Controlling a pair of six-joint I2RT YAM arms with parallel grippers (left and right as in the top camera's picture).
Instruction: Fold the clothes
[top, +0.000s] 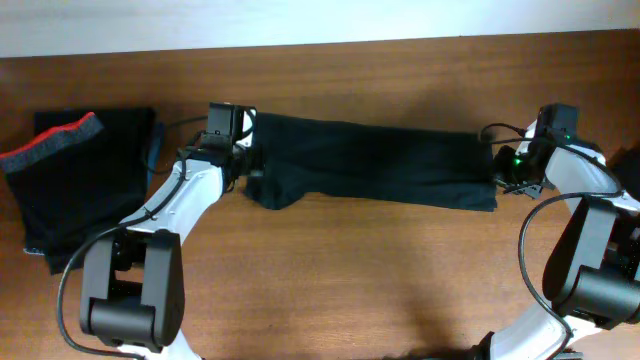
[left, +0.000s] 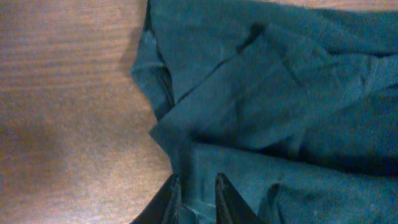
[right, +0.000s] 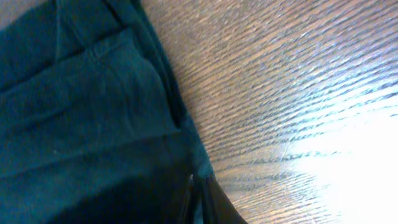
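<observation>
A long, plain black garment of the clothes lies stretched flat across the far middle of the table. At its left end my left gripper stands slightly open; in the left wrist view the fabric's folded edge lies in the narrow gap of that gripper. My right gripper is at the garment's right end. In the right wrist view it is shut on the fabric's edge. A second black garment with a red-and-grey waistband lies folded at the far left.
The folded garment takes up the table's left end, with a thin blue edge along its right side. Bare wooden table runs along the front. Both arms' bases stand at the front corners.
</observation>
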